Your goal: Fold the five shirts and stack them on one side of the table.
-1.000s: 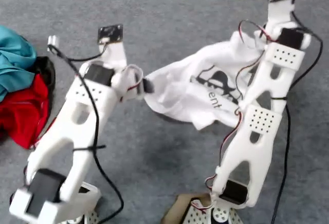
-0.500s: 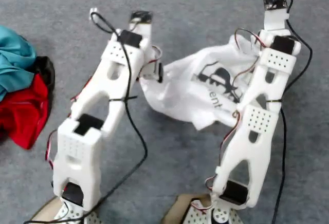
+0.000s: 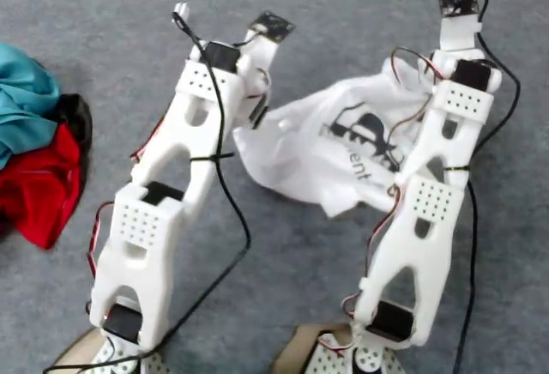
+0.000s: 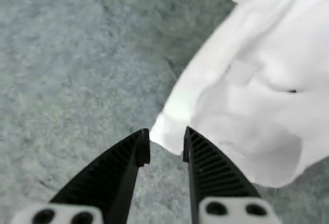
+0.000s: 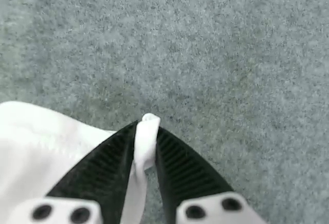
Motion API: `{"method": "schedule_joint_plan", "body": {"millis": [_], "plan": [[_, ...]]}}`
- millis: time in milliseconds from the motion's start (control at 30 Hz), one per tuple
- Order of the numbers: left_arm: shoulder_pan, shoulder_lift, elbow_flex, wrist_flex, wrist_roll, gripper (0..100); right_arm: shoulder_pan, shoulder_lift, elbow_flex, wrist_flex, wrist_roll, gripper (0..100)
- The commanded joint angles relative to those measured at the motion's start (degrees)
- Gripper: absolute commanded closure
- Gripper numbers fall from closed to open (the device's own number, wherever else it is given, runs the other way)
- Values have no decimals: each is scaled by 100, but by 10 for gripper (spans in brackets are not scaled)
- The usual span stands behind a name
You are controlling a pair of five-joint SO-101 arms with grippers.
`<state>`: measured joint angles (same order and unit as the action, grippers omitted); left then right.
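A crumpled white shirt [image 3: 317,159] with a dark print lies mid-table on the grey cloth. My left gripper [image 3: 257,112] is at its left edge. In the left wrist view the gripper [image 4: 167,144] is open a little, with a corner of the white shirt [image 4: 257,80] between the black fingertips [image 4: 140,147]. My right gripper [image 3: 426,74] is at the shirt's far right edge. In the right wrist view it [image 5: 146,131] is shut on a narrow fold of the white shirt [image 5: 46,142], which pokes out past the tips.
A heap of other shirts lies at the table's left edge: teal [image 3: 21,99], black [image 3: 77,117] and red [image 3: 39,185]. Bare grey table [image 3: 283,254] lies in front of the white shirt. Both arm bases stand at the near edge.
My left arm has swung from the left and stretched out to the far left corner of the white shirt. The right arm has shifted only slightly, holding the shirt.
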<state>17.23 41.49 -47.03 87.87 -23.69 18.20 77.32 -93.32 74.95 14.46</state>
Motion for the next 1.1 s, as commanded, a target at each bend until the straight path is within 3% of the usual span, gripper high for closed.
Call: {"method": "schedule_joint_plan", "body": {"millis": [0,133,300,433,800,1067], "plan": [[141,-84,-281,387,-220,837,22,-57,-224,-123,-44,995],[123,-40,-580,730,-211,743,13,-57,-224,-123,-44,995],[53,136,-501,343,-211,755,13,-57,-215,-123,-44,995],[-53,593,-466,-141,-211,804,13,-57,-215,-123,-44,995],[-105,840,-1046,-132,-220,974,4,-57,-215,-123,-44,994],[-79,813,-1222,-114,-202,981,4,-57,-215,-123,-44,994]]}}
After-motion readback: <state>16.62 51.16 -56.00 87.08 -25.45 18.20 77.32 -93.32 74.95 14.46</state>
